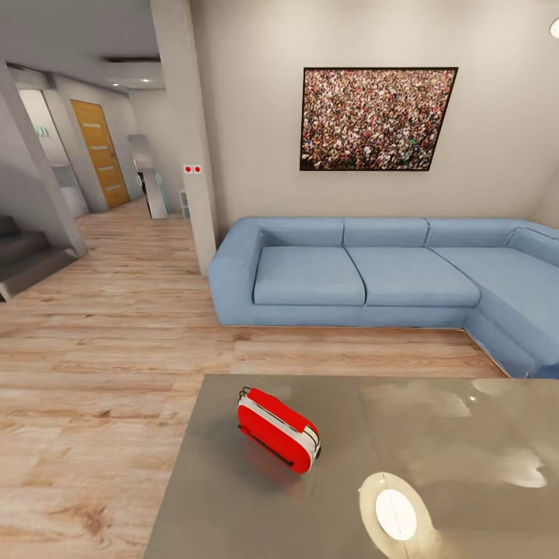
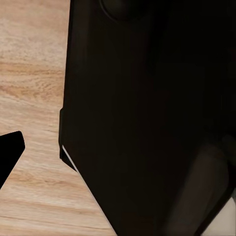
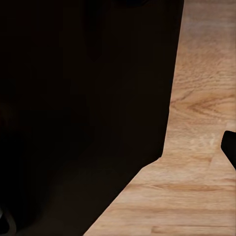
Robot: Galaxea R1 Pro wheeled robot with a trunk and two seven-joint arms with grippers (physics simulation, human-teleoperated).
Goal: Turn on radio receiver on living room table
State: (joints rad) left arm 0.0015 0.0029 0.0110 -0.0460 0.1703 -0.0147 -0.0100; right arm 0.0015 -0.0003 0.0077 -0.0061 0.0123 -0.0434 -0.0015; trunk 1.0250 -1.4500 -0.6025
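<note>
The radio receiver (image 1: 278, 429) is small and red with a white trim band and a thin black handle. It lies tilted on the far left part of the table (image 1: 450, 435), whose glossy grey-taupe top reflects the room. The living room has a light plank floor (image 1: 101, 388) and beige walls. In the left wrist view one black fingertip (image 2: 10, 150) sits at the picture's edge over the floor, far from the middle. The right wrist view shows another black fingertip (image 3: 230, 147) at its edge. Each gripper's other finger is lost against the robot's dark body.
A blue L-shaped sofa (image 1: 365, 272) stands beyond the table under a framed crowd picture (image 1: 376, 118). A pillar (image 1: 190, 132) and a hallway with a wooden door (image 1: 101, 151) lie to the left, with stairs (image 1: 27, 260) at the far left. A ceiling light reflects on the tabletop (image 1: 396, 512).
</note>
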